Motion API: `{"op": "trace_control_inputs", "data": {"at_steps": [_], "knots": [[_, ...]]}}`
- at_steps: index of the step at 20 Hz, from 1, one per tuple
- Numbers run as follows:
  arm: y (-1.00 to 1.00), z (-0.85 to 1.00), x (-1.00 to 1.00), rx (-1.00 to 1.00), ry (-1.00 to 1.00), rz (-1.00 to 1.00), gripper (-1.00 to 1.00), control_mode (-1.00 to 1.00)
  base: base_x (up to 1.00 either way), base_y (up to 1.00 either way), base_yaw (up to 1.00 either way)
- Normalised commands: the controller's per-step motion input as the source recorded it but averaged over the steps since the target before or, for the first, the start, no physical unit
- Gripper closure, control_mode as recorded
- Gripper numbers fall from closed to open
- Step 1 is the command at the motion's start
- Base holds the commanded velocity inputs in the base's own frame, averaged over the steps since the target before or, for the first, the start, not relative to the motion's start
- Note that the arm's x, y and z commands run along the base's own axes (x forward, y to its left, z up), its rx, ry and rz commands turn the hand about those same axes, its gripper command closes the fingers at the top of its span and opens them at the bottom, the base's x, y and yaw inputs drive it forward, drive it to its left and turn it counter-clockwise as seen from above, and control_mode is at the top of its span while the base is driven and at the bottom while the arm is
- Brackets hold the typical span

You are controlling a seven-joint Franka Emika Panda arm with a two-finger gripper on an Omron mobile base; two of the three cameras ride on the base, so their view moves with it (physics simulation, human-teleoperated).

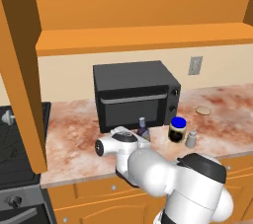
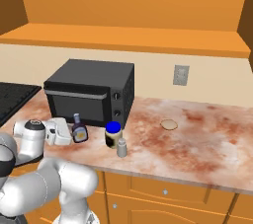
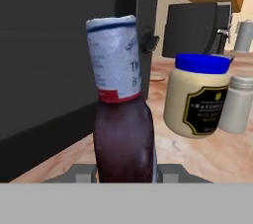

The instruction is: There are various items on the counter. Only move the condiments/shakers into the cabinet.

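On the marbled counter (image 1: 74,139) in front of the microwave stands a slim dark purple bottle (image 1: 143,128) (image 2: 79,130) (image 3: 123,119) with a pale labelled neck. My gripper (image 1: 140,137) (image 2: 73,133) (image 3: 126,172) is shut on its lower body, coming in low from the left. Just right of it is a squat jar (image 1: 177,130) (image 2: 113,135) (image 3: 200,99) with a blue lid. A small grey shaker (image 1: 191,139) (image 2: 121,147) (image 3: 239,102) stands beside the jar. A flat tan disc (image 1: 203,110) (image 2: 169,124) lies farther back right. The orange cabinet (image 1: 148,38) (image 2: 128,38) hangs above.
A black microwave (image 1: 133,94) (image 2: 91,92) sits right behind the bottle. The cabinet's tall door panel (image 1: 20,70) hangs open at the left, over a black stove (image 1: 15,139). A wall socket (image 1: 195,65) is on the cream backsplash.
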Motion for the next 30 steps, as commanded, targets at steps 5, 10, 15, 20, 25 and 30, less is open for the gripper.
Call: {"op": "trace_control_inputs", "data": {"at_steps": [5, 10, 15, 20, 25, 30], "knots": [[-0.2, 0.15, -0.2, 0.01, -0.06, 0.02, 1.0, -1.0, 0.0, 0.0, 0.0], [-0.21, 0.9, -0.69, 0.11, -0.12, 0.18, 1.0, -1.0, 0.0, 0.0, 0.0], [-0.05, 1.0, -0.42, 0.09, 0.02, 0.27, 1.0, -1.0, 0.0, 0.0, 0.0], [0.0, 1.0, -0.15, 0.02, 0.17, 0.25, 1.0, -1.0, 0.0, 0.0, 0.0], [0.0, 1.0, -0.14, 0.0, 0.21, 0.28, 1.0, -1.0, 0.0, 0.0, 0.0], [0.0, 1.0, -0.17, 0.0, 0.2, 0.28, 1.0, -1.0, 0.0, 0.0, 0.0]]}}
